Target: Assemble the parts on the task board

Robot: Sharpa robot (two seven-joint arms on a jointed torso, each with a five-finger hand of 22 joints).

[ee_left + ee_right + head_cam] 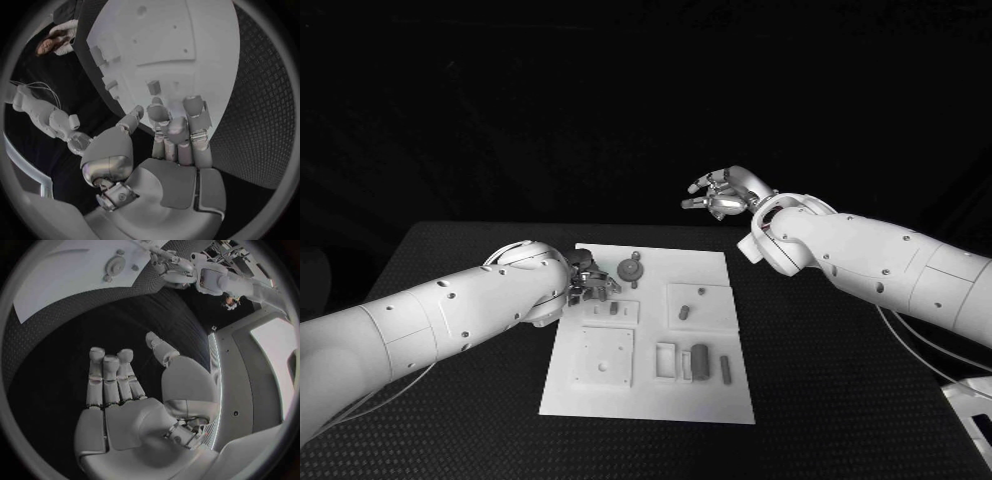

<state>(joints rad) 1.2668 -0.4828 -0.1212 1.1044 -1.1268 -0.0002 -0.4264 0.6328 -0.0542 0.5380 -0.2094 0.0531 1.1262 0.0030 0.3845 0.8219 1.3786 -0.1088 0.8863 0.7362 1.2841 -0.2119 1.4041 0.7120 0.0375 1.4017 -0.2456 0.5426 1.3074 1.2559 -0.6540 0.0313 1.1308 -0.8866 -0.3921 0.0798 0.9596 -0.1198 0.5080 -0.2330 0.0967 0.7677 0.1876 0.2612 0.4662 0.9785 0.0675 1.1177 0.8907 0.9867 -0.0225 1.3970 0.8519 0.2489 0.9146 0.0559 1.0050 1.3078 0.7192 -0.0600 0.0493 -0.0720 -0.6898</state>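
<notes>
Left arm: comes in low from the near left, white and smooth-shelled, reaching over the left edge of the task board.
Left hand: the left hand sits over the board's upper left part; in the wrist view its fingers are curled in and close together, nothing between them that shows, tips right by the board's edge.
Right arm: bent up and well off the board, beyond its far right corner.
Right hand: the right hand hangs in the air above the surface, fingers stretched out loosely side by side, holding nothing.
Task board: flat white rectangular plate, mid-surface, with raised square blocks and recessed slots.
Parts: small grey parts stand in slots near the board's near right area; a round knob-like piece is up near the far edge, just beside the left hand.
Surface: the black surface has a fine mesh-like texture.
</notes>
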